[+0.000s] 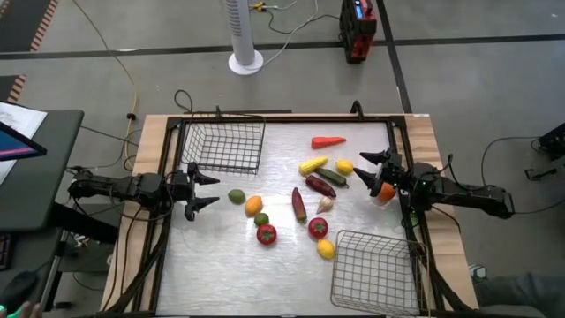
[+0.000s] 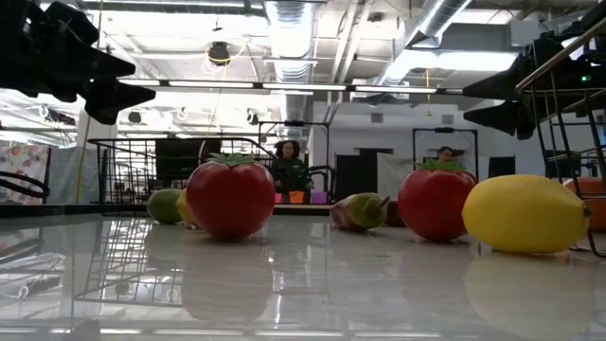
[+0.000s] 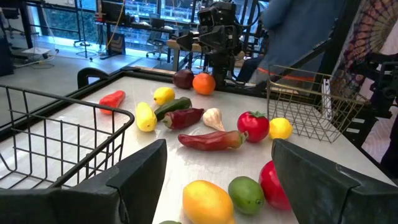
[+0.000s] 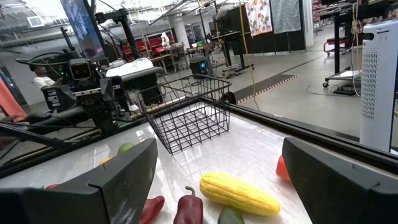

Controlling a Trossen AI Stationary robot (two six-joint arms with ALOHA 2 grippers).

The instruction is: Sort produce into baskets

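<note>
Toy produce lies loose mid-table: a red carrot (image 1: 328,140), yellow corn (image 1: 312,165), a lemon (image 1: 344,166), a purple eggplant (image 1: 320,186), white garlic (image 1: 325,204), a long red pepper (image 1: 299,204), a lime (image 1: 237,196), an orange (image 1: 254,205), two tomatoes (image 1: 266,234) (image 1: 318,228), another lemon (image 1: 327,249). One wire basket (image 1: 222,146) stands at the far left, the other (image 1: 375,269) at the near right. My left gripper (image 1: 208,190) is open and empty, left of the lime. My right gripper (image 1: 366,168) is open and empty, right of the lemon; an orange fruit (image 1: 385,192) lies by its wrist.
A raised frame (image 1: 163,177) edges the table's left, far and right sides. In the low view a tomato (image 2: 230,197) and a lemon (image 2: 525,214) lie nearest the front edge. People sit in the room behind (image 2: 287,161). Bare tabletop (image 1: 221,274) lies at the near left.
</note>
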